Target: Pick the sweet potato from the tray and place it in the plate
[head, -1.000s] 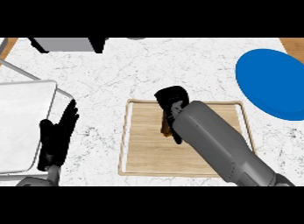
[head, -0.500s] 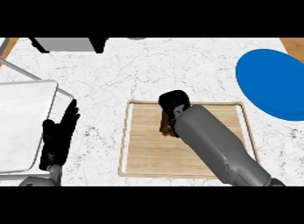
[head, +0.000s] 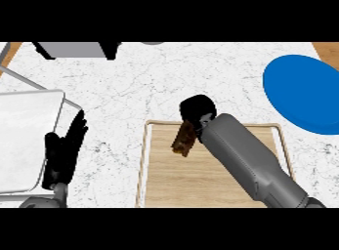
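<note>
Nearest us, at the lower left, we note the left hand (head: 62,154) resting open, fingers straight and pointing up the view, just beside the right edge of a pale grey-white slab (head: 17,141) that fills the left side of the counter.

Lower centre: the wooden tray (head: 164,180), light-coloured with a raised rim, lies flat on the white marbled counter (head: 121,93). Our right forearm crosses it on a diagonal from the lower right, covering much of its right half.

At the tray's upper edge sits the right hand (head: 198,110), curled over the top end of the sweet potato (head: 184,140). The sweet potato is a brown, elongated piece, hanging downward from the hand and slightly tilted, its lower end showing over the tray's boards. We cannot tell whether that end touches the wood or hangs clear of it. The fingers wrap round its top and hide that part.

Farther right, the blue plate (head: 309,93) lies on the counter, close to the tray's upper right corner and partly cut by the view's right edge.

Farthest, at the top left, a grey box-shaped object (head: 74,49) stands with dark parts at its sides.
</note>
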You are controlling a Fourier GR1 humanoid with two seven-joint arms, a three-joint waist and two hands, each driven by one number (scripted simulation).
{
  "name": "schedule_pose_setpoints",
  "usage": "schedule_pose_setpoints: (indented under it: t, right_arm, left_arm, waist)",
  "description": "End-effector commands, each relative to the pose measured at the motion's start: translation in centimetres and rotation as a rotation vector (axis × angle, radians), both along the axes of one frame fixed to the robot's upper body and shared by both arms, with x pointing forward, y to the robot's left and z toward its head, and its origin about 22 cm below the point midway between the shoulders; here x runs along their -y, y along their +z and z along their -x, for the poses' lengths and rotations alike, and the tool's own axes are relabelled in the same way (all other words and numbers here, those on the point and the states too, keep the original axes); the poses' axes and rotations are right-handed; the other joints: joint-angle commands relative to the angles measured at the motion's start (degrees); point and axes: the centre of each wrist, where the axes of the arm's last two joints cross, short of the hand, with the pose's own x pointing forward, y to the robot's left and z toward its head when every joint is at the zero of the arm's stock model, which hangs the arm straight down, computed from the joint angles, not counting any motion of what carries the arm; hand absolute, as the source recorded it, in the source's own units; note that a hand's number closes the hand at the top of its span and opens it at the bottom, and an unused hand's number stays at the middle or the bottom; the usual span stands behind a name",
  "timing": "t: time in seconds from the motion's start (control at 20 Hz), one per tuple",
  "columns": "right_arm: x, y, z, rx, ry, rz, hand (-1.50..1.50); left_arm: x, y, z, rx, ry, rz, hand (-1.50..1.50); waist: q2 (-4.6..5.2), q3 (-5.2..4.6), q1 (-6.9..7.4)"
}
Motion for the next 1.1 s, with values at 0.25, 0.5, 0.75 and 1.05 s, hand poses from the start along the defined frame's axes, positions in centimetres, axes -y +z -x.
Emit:
schedule_pose_setpoints:
  t: [0.25,0.5,0.75,1.05]
  right_arm:
    - [14.4,-1.8,1.3,0.257,-0.055,-0.481,1.50]
    - [21.0,0.4,0.7,0.510,-0.104,-0.554,1.50]
    - [23.9,3.9,1.9,0.677,-0.126,-0.690,1.50]
    - [25.7,7.2,2.1,0.904,-0.298,-0.715,1.50]
  left_arm:
    - [-1.6,-0.3,1.3,-0.015,0.050,-0.010,0.00]
    - [-0.6,1.0,-0.4,0.003,0.029,-0.006,0.00]
    - [-0.2,-1.4,1.9,-0.011,0.021,0.002,0.00]
    - [-0.4,0.4,0.7,0.001,0.042,-0.017,0.00]
  waist:
    - [0.03,-0.02,-2.62]
    - [0.30,-0.15,-1.30]
    - [-0.07,-0.24,-1.51]
    - [0.10,-0.24,-0.81]
